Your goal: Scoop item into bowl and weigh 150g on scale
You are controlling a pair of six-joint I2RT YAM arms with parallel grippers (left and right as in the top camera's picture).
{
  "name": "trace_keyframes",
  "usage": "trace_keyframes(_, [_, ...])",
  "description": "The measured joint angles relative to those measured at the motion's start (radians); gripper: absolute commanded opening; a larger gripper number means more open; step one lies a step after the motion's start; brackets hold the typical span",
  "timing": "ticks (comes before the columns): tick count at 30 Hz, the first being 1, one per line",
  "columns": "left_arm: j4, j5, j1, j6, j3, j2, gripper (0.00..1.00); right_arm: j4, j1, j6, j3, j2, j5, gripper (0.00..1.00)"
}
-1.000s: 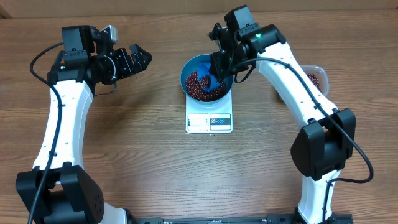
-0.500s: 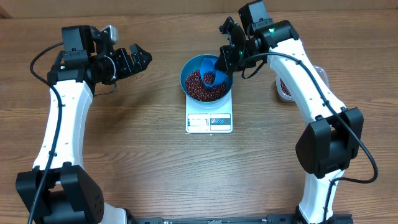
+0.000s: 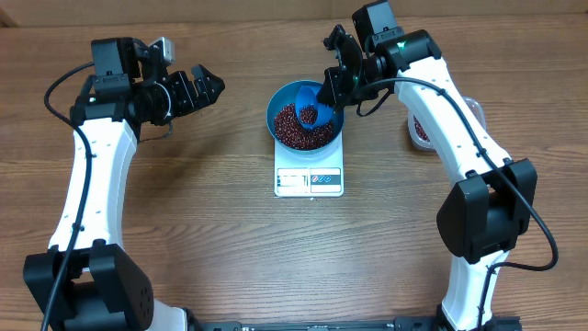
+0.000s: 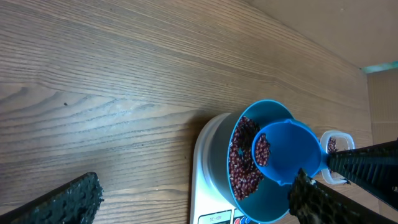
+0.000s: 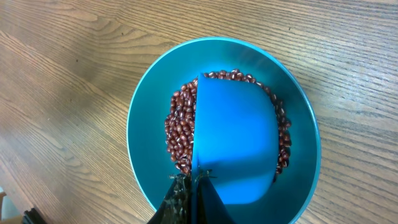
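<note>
Right gripper (image 3: 331, 85) clamped shut on handle of scoop (image 3: 309, 110), scoop tilted directly above bowl (image 3: 276, 99) of beans (image 3: 292, 130) on scale (image 3: 309, 181) — right arm nearest; left gripper (image 3: 208, 86) wide open, empty, well apart leftward.

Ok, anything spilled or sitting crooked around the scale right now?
Nothing stands out. No loose beans show on the table; they sit in the blue bowl and in the scoop. The bowl sits level on the scale, its display uncovered. The right gripper holds the scoop tilted over the bowl.
</note>
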State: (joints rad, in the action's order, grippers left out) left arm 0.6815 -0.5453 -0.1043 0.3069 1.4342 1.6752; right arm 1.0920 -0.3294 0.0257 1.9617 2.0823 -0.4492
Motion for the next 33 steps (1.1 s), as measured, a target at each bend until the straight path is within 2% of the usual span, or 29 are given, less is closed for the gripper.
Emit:
trace_keyframes(8, [0.000,0.000,0.000,0.000,0.000,0.000,1.00,-0.014,0.000,-0.021,0.006,-0.021,0.001,0.04])
trace_keyframes(16, [0.000,0.000,0.000,0.000,0.000,0.000,1.00,0.030,-0.005,-0.158,0.034,-0.107,0.008,0.04])
trace_keyframes(25, [0.000,0.000,0.000,0.000,0.000,0.000,1.00,0.059,-0.056,-0.224,0.037,-0.116,0.174,0.04])
trace_keyframes(33, [0.000,0.000,0.000,0.000,0.000,0.000,1.00,0.060,-0.085,-0.237,0.037,-0.116,0.243,0.04])
